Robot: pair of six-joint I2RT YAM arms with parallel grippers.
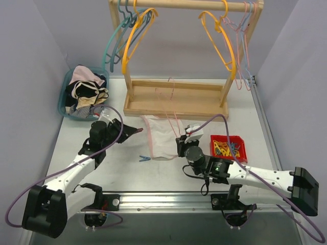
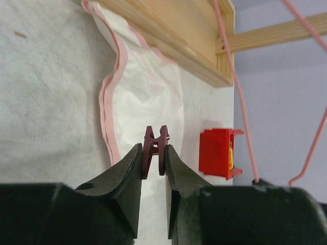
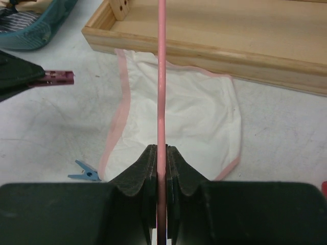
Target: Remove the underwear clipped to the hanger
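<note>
Your left gripper [image 2: 155, 153] is clenched on a maroon clip [image 2: 156, 145], your right gripper [image 3: 161, 153] on the pink hanger [image 3: 161, 76]. The pale underwear [image 3: 194, 112] lies flat beside the rack base [image 3: 230, 30]; any clip you cannot see could drag it upward.

The underwear [image 1: 161, 140] lay flat on the worktop [image 1: 127, 176], just before the rack [image 1: 176, 103]; a basket [image 1: 63, 102] stood at rear left; a bin [image 1: 243, 153] sat right of the underwear, a loose peg [image 1: 145, 158] at its front left; the hanger [image 3: 161, 76] rose over it.
</note>
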